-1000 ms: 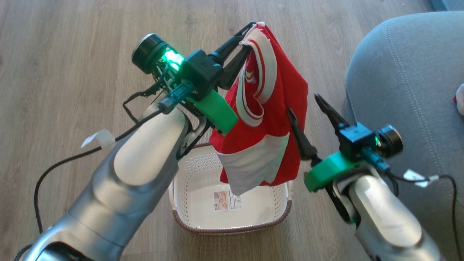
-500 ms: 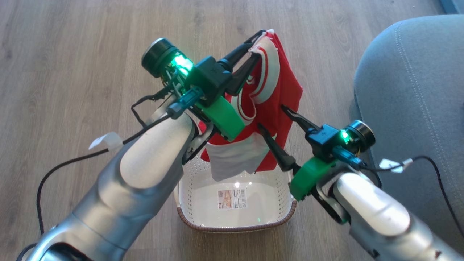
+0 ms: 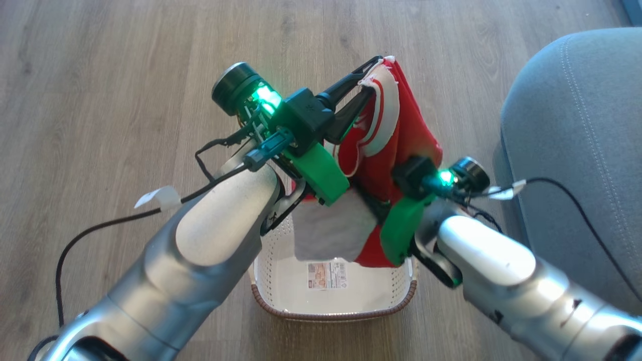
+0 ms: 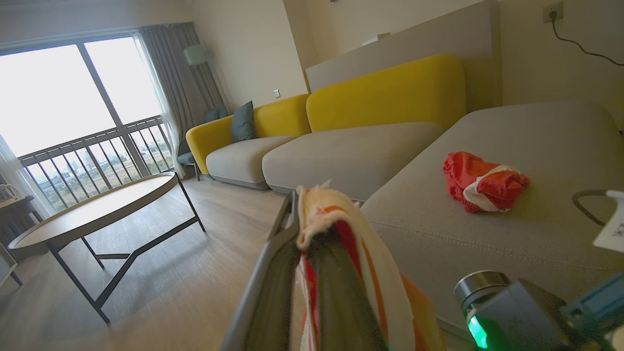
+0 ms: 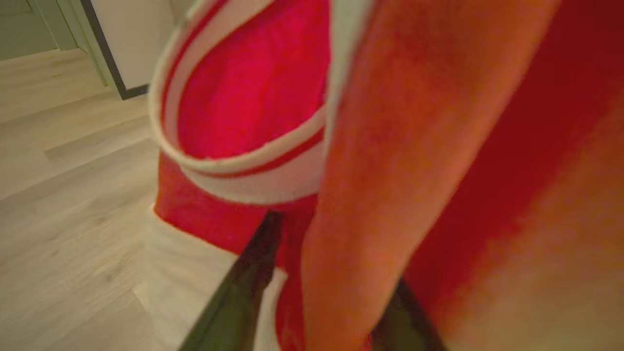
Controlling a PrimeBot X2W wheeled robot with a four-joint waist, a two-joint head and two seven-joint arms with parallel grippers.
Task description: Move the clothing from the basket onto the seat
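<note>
A red garment of the clothing (image 3: 401,130) with white bands hangs above the basket (image 3: 281,296). My left gripper (image 3: 373,77) is shut on its white band (image 4: 341,219) at the top. My right gripper (image 5: 331,253) has pushed into the hanging cloth from the right. Its two fingers (image 5: 239,292) stand apart with a red fold (image 5: 370,195) between them; in the head view the fabric hides one of them. The basket's bottom shows bare with a label sticker (image 3: 326,275). The grey seat (image 3: 567,125) lies to the right, and another red garment (image 4: 482,180) rests on it.
Wooden floor surrounds the basket. In the left wrist view a round low table (image 4: 97,209) stands at the left, and a yellow-backed sofa (image 4: 390,92) runs behind the seat. Black cables (image 3: 100,225) trail from both wrists.
My right gripper has swung left from beside the garment into it, and its jaws have narrowed around a fold. The left gripper keeps its hold. The head camera has shifted a little.
</note>
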